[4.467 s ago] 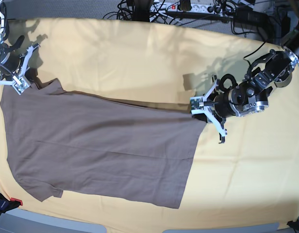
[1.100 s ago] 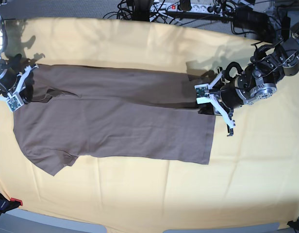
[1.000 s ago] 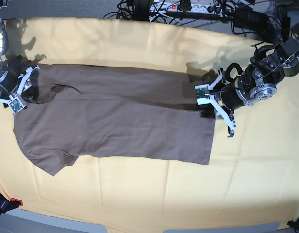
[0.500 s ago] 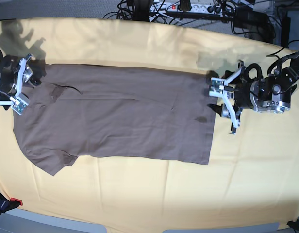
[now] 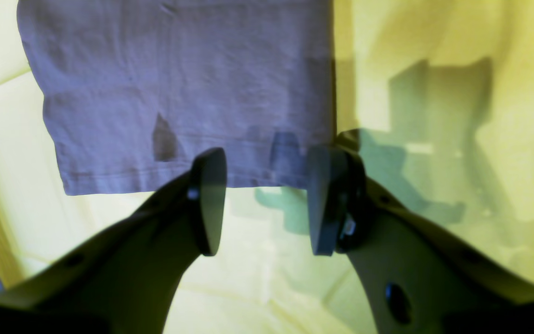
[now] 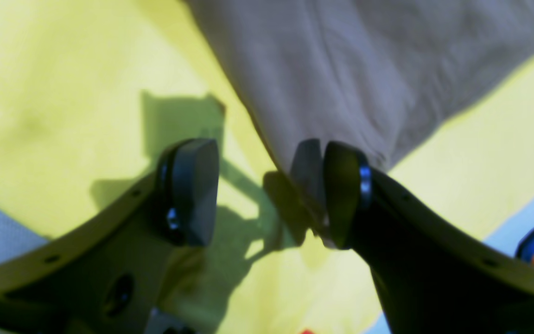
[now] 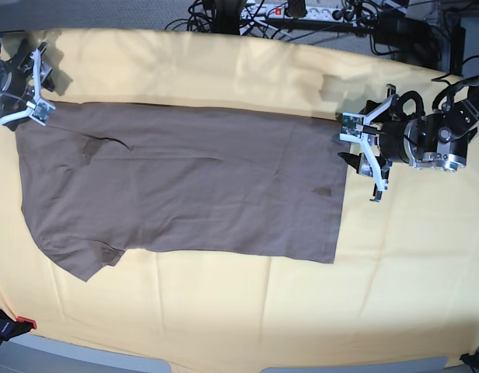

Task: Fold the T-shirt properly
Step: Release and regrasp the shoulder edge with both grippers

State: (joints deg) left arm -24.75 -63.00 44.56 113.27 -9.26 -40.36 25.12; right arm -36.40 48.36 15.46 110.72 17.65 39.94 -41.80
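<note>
The brown T-shirt lies flat on the yellow cloth; left gripper and right gripper both have wide, empty jaws.

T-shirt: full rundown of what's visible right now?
The T-shirt is plain grey-brown soft cloth, no print visible, lying flat on the yellow cloth with its length running sideways in the base view. It looks folded lengthwise: one short sleeve pokes out at the lower left, and the straight hem faces the left gripper. A few shallow creases and small dark marks show. Both the left gripper and the right gripper are open at opposite ends, neither holding it.
</note>
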